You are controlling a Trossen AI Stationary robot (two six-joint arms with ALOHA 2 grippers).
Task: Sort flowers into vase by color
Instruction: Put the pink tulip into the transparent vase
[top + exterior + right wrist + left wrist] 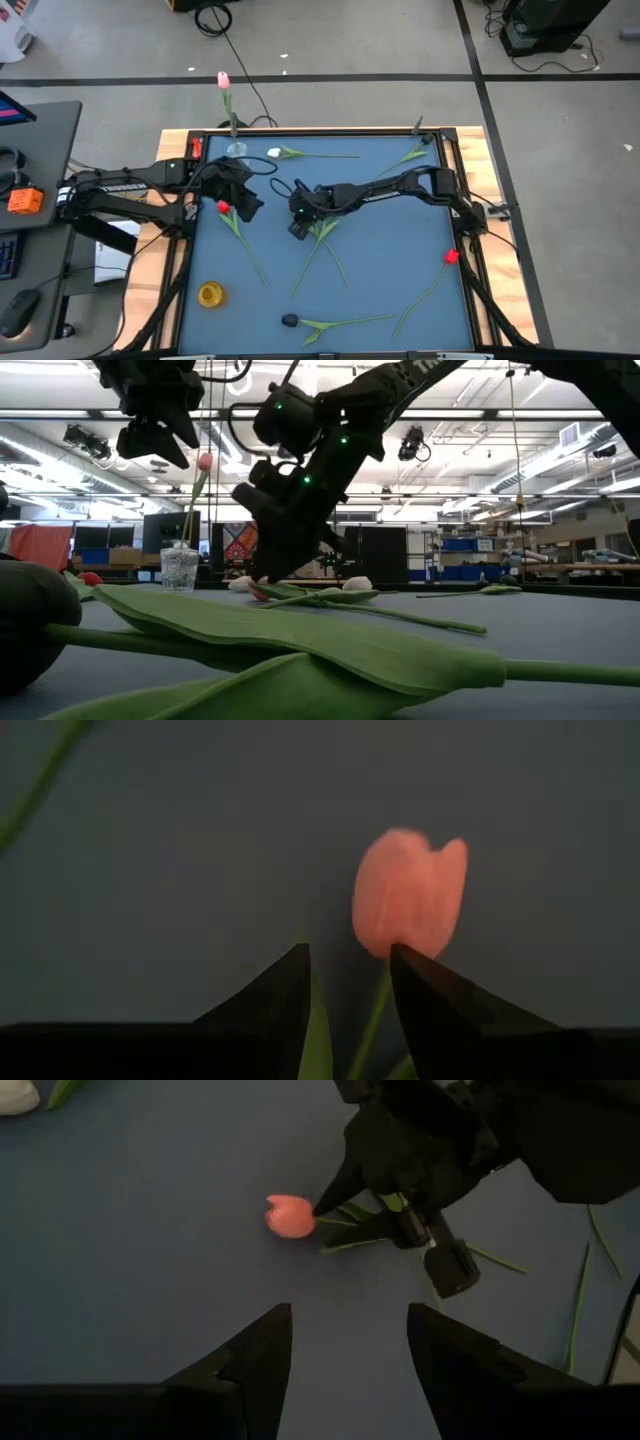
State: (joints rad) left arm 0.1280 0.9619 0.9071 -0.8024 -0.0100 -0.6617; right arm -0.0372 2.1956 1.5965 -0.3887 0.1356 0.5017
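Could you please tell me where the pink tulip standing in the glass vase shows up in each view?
High view: pink tulip at the table's far edge, left of centre.
Low view: left of centre, behind the arms.
Left wrist view: not in it.
Right wrist view: not in it.
Shared landmark: the glass vase holding it.

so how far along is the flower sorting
Done: one pink tulip stands in the glass vase at the table's far edge. In hand: the right gripper is down at a pink tulip on the mat, fingers astride its stem just below the bud, not visibly clamped. The left gripper hovers open nearby. Left: red, white and dark tulips lie loose, and the yellow vase looks empty.
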